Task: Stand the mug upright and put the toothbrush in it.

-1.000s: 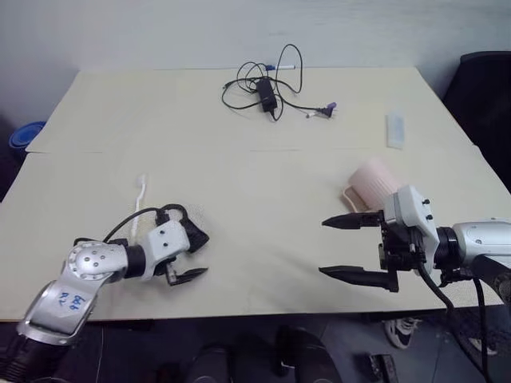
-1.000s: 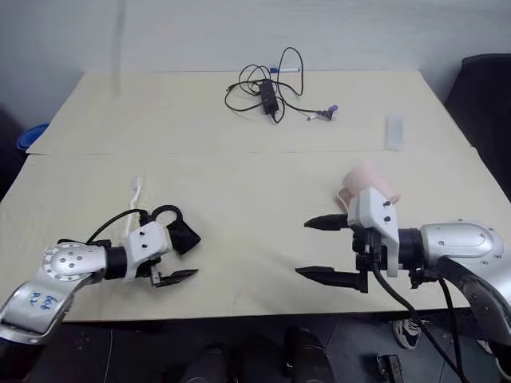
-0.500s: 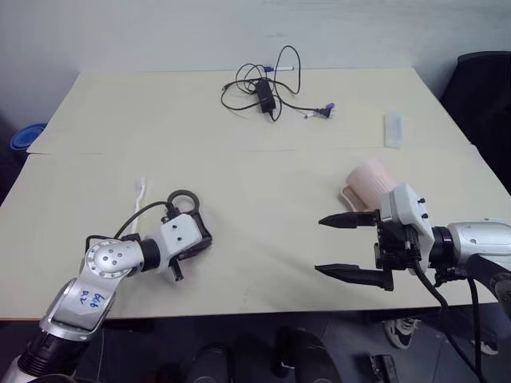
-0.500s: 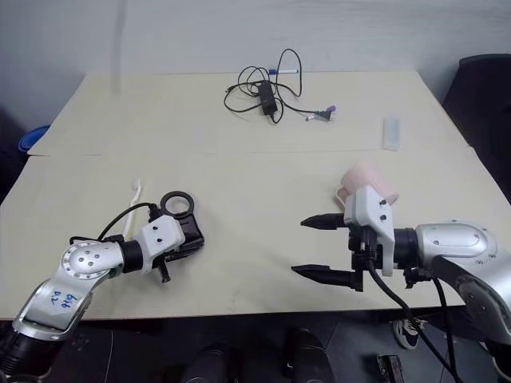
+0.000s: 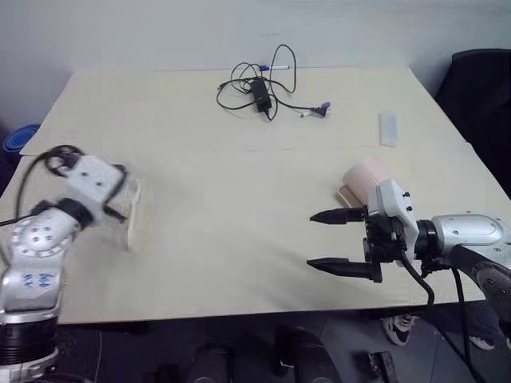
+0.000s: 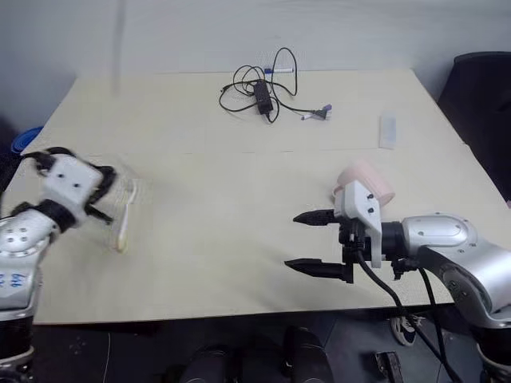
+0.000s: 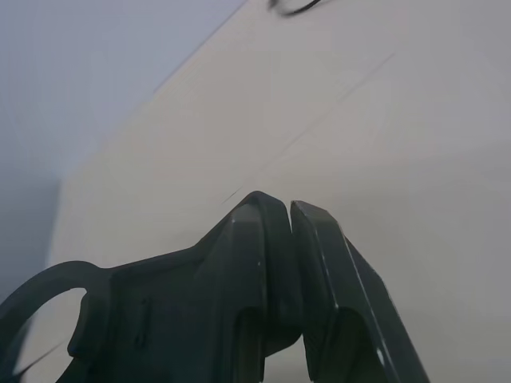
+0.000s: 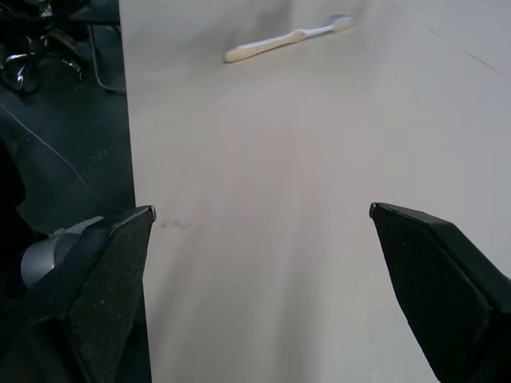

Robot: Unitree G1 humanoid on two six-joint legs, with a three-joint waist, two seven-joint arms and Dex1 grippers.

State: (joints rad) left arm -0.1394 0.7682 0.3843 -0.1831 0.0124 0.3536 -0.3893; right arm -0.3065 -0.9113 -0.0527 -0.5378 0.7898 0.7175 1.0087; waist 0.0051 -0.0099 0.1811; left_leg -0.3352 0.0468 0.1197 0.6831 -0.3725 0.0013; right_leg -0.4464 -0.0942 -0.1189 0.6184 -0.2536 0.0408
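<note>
The pale pink mug (image 5: 369, 177) lies on its side at the right of the table. Just in front of it and toward the table's middle, my right gripper (image 5: 335, 239) hangs open and empty, its fingers pointing left. The toothbrush (image 5: 134, 217) lies flat near the table's left side and also appears far off in the right wrist view as the same toothbrush (image 8: 279, 40). My left gripper (image 6: 100, 209) is raised just left of the toothbrush. In the left wrist view its fingers are closed on a black object with a ring.
A tangle of black cable with an adapter (image 5: 259, 88) lies at the table's far middle. A short white bar (image 5: 388, 128) rests at the far right. A black chair (image 5: 479, 88) stands beyond the right edge, a blue object (image 5: 16, 137) beyond the left.
My left gripper closed and swung left and upward, away from the near end of the toothbrush. The right gripper stayed open and in place. The mug has not moved.
</note>
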